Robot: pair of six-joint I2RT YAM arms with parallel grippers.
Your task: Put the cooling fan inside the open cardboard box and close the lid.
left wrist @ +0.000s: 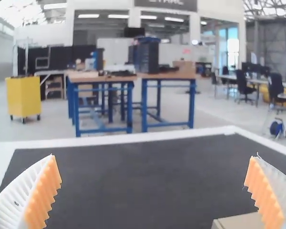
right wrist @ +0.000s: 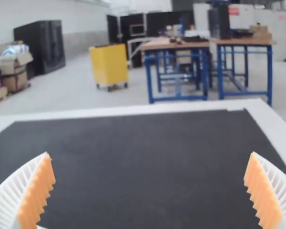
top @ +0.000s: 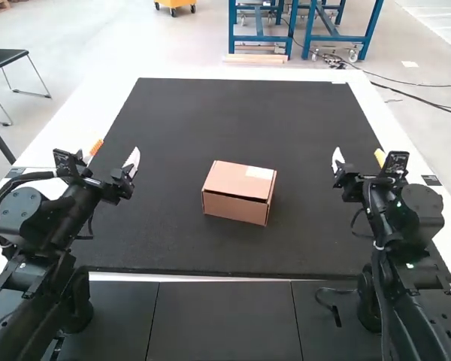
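Box (top: 239, 192) sitting shut on mat (top: 173, 120); L gripper (top: 114, 154) & R gripper (top: 358, 159) hanging spread, empty; task appearing done, only parking arms remaining.

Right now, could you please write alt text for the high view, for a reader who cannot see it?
A closed cardboard box sits near the middle of a black mat on a white table. The left gripper and the right gripper hang open and empty at either side, well apart from the box.

- Flat black rectangular mat (top: 210, 120) spread across the middle.
- White tabletop (top: 195, 72) bordering it at 9, 12 and 3 o'clock.
- Dark flat panels (top: 218, 323) at 6 o'clock.
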